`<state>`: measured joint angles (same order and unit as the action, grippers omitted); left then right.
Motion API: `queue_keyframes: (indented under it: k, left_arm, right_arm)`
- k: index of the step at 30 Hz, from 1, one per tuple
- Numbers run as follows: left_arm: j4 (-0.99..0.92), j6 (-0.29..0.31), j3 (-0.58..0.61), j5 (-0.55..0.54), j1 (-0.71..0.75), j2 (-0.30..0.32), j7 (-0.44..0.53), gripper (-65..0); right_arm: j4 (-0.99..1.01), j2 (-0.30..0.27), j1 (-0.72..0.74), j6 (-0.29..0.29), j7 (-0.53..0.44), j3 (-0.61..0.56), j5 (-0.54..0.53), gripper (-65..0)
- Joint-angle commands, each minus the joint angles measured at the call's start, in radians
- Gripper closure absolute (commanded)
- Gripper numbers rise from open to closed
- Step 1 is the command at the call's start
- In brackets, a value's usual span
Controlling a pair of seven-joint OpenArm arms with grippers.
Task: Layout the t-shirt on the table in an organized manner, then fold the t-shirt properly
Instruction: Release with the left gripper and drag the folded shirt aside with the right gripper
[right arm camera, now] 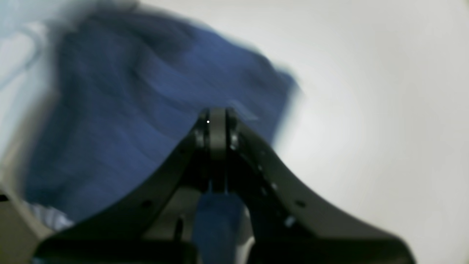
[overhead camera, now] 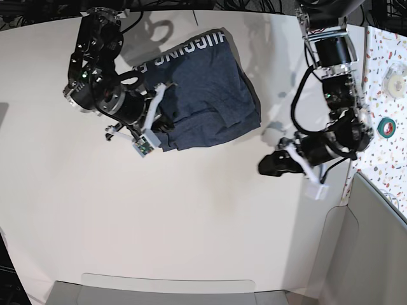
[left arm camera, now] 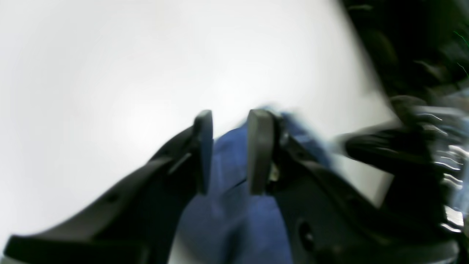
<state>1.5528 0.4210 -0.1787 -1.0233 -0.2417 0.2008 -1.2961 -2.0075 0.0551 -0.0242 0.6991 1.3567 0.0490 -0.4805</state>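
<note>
The navy t-shirt point(overhead camera: 203, 95) lies bunched and partly folded at the far middle of the white table point(overhead camera: 159, 222), with its white lettering along the far edge. My right gripper point(overhead camera: 160, 121) is at the shirt's left edge. In the right wrist view the right gripper point(right arm camera: 218, 117) is shut, above the blue cloth point(right arm camera: 128, 110). My left gripper point(overhead camera: 266, 166) hovers over bare table just right of the shirt's near right corner. In the blurred left wrist view, the left gripper point(left arm camera: 231, 150) has its fingers apart, with blue fabric point(left arm camera: 231, 205) seen beyond them.
A speckled strip runs along the right edge, carrying a green tape roll point(overhead camera: 386, 127) and a white roll point(overhead camera: 395, 79). A grey panel point(overhead camera: 375, 241) stands at the near right. A grey tray edge point(overhead camera: 165, 289) lies along the table front.
</note>
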Motion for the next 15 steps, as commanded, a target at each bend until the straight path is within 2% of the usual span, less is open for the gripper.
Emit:
queue_keyframes:
  k: [1, 5, 9, 11, 15]
  left_arm:
    - [0.025, 0.008, -0.012, -0.036, 0.002, 0.013, 0.036, -11.0]
    - [0.045, 0.006, -0.035, -0.038, 0.106, 0.102, 0.097, -6.4]
    - [0.053, 0.006, -0.035, -0.036, 0.201, 0.173, 0.187, -3.6]
    - [0.051, 0.006, -0.035, -0.036, 0.242, 0.199, 0.224, -3.3]
    - [0.053, 0.006, -0.037, -0.036, 0.265, 0.210, 0.257, -3.3]
  right_arm:
    - [-0.020, 0.018, 0.008, -0.001, -0.015, -0.022, -0.011, 0.0]
    - [-0.005, 0.067, -0.006, -0.001, -0.015, -0.127, -0.007, 0.0]
    - [0.037, 0.065, -0.010, -0.001, -0.018, -0.145, 0.053, 0.0]
    - [0.077, 0.062, -0.012, -0.001, -0.018, -0.145, 0.093, 0.0]
    - [0.219, 0.041, 0.005, -0.001, -0.018, -0.148, 0.111, 0.0]
